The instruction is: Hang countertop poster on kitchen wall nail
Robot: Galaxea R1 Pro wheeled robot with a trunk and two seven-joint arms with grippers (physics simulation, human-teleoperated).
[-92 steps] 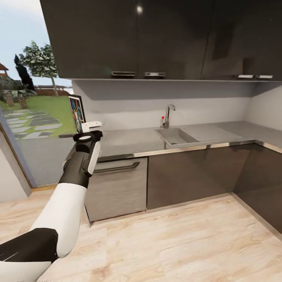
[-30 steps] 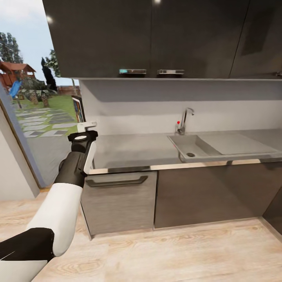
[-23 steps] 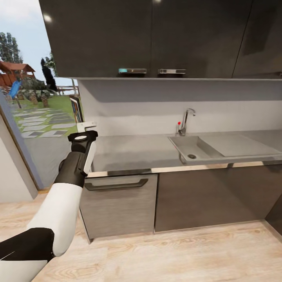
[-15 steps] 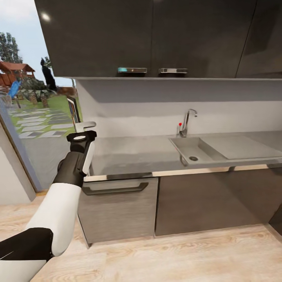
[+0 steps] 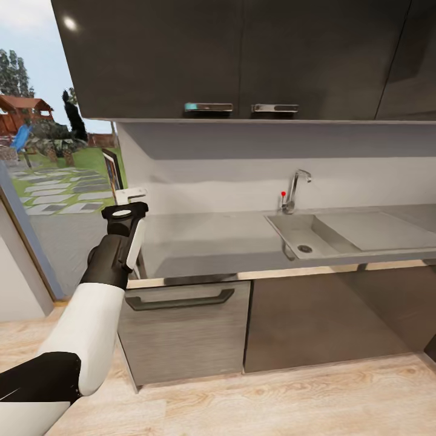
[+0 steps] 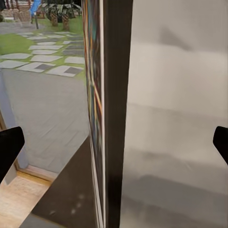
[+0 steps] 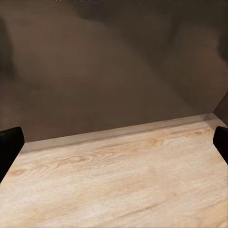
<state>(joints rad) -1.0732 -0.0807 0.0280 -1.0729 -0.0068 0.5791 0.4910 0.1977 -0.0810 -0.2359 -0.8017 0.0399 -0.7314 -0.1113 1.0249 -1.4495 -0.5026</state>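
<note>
Grey brushed-metal kitchen countertop (image 5: 212,236) carries the poster (image 5: 113,169), which stands upright and edge-on at its window end, just beyond the left gripper (image 5: 129,195). Between that gripper's spread fingertips (image 6: 9,147) the black frame edge runs centred and untouched, so the grasp is judged not yet made; to do it well, advance straight along the frame's plane and close squarely on the frame without tipping it. The right gripper (image 7: 114,142) hangs unclenched and empty, facing the wooden floor (image 7: 118,175).
</note>
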